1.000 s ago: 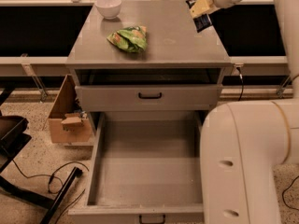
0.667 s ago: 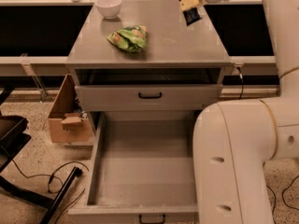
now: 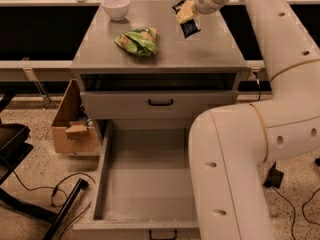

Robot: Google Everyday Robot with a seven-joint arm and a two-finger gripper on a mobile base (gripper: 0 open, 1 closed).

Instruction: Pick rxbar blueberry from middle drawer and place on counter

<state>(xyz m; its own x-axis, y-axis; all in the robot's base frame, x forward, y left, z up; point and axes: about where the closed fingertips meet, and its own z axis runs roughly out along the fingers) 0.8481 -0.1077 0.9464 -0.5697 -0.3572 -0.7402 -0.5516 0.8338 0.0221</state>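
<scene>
My gripper point(image 3: 186, 14) is over the right back part of the counter point(image 3: 200, 51), opening around the rxbar blueberry point(image 3: 188, 27). The dark bar hangs from the fingers, tilted, just above the counter's surface. The middle drawer point(image 3: 145, 179) is pulled wide open at the bottom, and its grey floor shows nothing on it. My white arm point(image 3: 260, 124) comes down the right side and covers the drawer's right wall.
A green chip bag point(image 3: 138, 40) lies on the counter's left middle, and a white bowl point(image 3: 116, 7) stands at its back left. A shut drawer front with a black handle point(image 3: 160, 103) is above the open drawer. A cardboard box point(image 3: 72, 126) and cables sit on the floor at left.
My gripper has carried the bar leftward, from near the counter's right back corner to further over the counter, and lowered it nearer the surface.
</scene>
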